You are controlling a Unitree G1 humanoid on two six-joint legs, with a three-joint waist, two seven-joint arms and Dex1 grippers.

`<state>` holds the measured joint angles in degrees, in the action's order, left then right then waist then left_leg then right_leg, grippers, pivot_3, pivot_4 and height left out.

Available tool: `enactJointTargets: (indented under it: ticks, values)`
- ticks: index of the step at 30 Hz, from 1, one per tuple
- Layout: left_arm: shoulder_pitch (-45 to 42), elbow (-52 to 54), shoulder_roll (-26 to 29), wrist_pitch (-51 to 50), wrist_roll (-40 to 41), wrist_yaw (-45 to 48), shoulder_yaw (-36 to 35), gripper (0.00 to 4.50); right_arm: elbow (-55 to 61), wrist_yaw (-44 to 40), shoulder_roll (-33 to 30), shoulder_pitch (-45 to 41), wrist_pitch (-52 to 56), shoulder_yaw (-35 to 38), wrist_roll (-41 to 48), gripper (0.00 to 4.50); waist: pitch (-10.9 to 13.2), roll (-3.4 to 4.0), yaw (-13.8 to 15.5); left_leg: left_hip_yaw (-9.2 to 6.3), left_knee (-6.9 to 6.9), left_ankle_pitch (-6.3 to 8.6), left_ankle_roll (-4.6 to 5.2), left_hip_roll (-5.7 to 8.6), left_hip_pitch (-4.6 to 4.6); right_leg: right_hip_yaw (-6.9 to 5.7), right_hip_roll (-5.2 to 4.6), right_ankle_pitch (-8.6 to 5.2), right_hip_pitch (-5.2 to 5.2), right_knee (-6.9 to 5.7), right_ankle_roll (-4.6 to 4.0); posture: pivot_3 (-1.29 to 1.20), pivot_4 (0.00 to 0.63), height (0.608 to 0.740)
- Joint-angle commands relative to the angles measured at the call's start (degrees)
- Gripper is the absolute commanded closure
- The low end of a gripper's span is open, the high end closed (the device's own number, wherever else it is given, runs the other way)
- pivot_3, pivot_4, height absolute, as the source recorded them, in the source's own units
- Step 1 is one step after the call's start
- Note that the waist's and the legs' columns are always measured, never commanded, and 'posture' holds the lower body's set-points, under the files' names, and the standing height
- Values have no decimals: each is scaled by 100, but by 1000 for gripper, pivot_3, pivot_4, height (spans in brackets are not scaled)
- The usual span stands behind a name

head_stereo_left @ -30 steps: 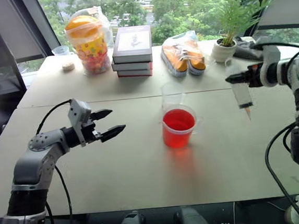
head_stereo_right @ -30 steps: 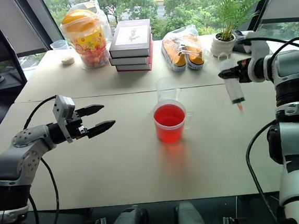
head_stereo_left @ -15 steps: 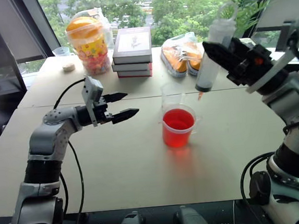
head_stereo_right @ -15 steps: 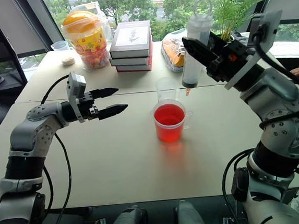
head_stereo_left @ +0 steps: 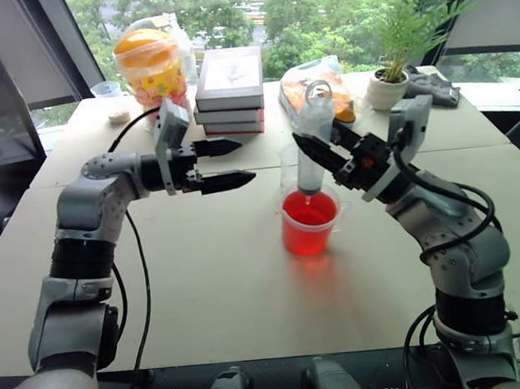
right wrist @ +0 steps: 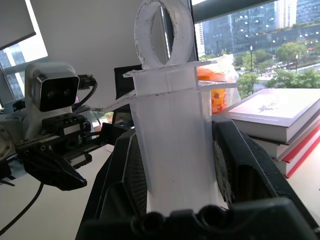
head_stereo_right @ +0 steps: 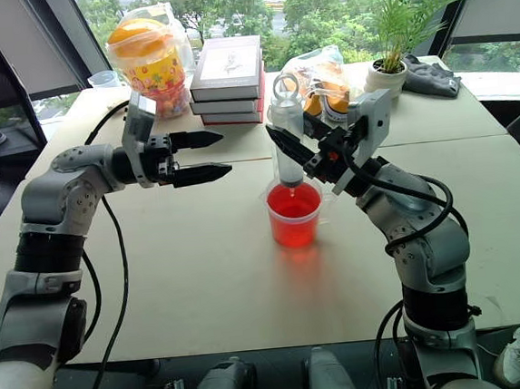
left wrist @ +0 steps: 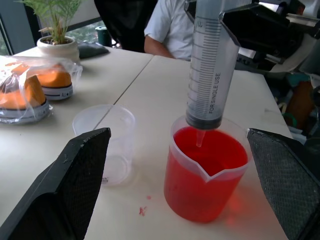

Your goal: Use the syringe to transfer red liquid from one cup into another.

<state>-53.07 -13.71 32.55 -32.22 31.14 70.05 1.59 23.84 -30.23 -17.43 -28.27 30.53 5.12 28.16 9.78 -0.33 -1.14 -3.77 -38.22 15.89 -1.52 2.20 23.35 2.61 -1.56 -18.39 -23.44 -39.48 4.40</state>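
My right gripper is shut on the barrel of the syringe, which it holds upright. The plunger ring is on top and the plunger is pushed fully in. The syringe's tip hangs inside the mouth of the wide cup, just above the red liquid. The narrower clear cup stands empty right behind the wide cup. My left gripper is open and held level to the left of the syringe, pointing at it from a short gap away.
Along the back of the table are a snack jar, a stack of books, bagged orange items, a potted plant and a grey cloth. A person sits beyond the table.
My right arm swung the syringe in from the right and raised it over the wide cup. My left gripper rose and moved right toward the cups, staying open.
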Motion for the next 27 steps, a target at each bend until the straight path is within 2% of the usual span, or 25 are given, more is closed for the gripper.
enactJointTargets:
  ticks: [1,14,21,24,27]
  values:
    - [-298,19,-122,35,75,177,-32,0,-19,-88,-5,5,-459,-121,-139,3063,0,0,15,0,0,0,0,0,0,0,0,0,0,0,0,0,150,740]
    - [-1122,-438,-1210,95,76,192,53,0,122,-6,-138,431,-627,-243,-203,3063,0,-1,1,-1,-2,0,0,1,0,-1,1,0,1,1,0,0,150,740]
    - [-1140,-486,-1307,15,9,272,97,0,245,125,-164,563,-590,-293,-207,3063,1,-1,-9,-1,-2,-2,-2,0,-1,0,3,0,0,-5,0,0,150,740]
    - [-1137,-482,-1311,-80,31,241,74,910,274,143,-191,596,-582,-296,-202,3063,0,-1,7,-1,-2,-2,-2,0,-1,0,2,0,1,-4,0,0,150,740]
    - [-1137,-492,-1319,-114,31,231,61,2255,283,162,-211,595,-574,-318,-209,3063,1,-1,9,-1,-2,-2,-2,0,0,0,2,0,1,-4,0,0,150,740]
